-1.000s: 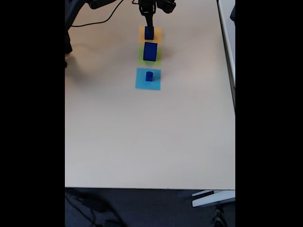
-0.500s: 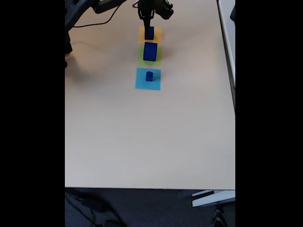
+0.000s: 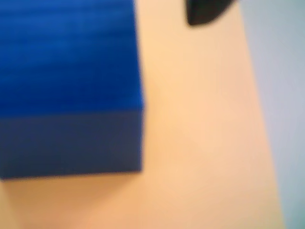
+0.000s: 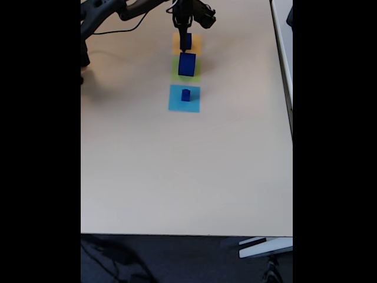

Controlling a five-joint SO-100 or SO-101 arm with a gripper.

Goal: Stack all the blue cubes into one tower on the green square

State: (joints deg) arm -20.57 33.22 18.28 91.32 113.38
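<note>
Blue cubes sit on three coloured squares in a row on the desk (image 4: 177,177): the largest (image 4: 187,63) on the green square (image 4: 175,72), a medium one (image 4: 185,40) on orange under the gripper (image 4: 184,26), a small one (image 4: 185,95) on light blue. The fingers are open and grip nothing. Likely step: pick the medium cube, then place it on the largest.

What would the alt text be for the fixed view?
Three blue cubes sit in a row on a beige table: medium on the orange square, largest on the green square, smallest on the light-blue square. The arm's gripper hangs above the medium cube.
</note>
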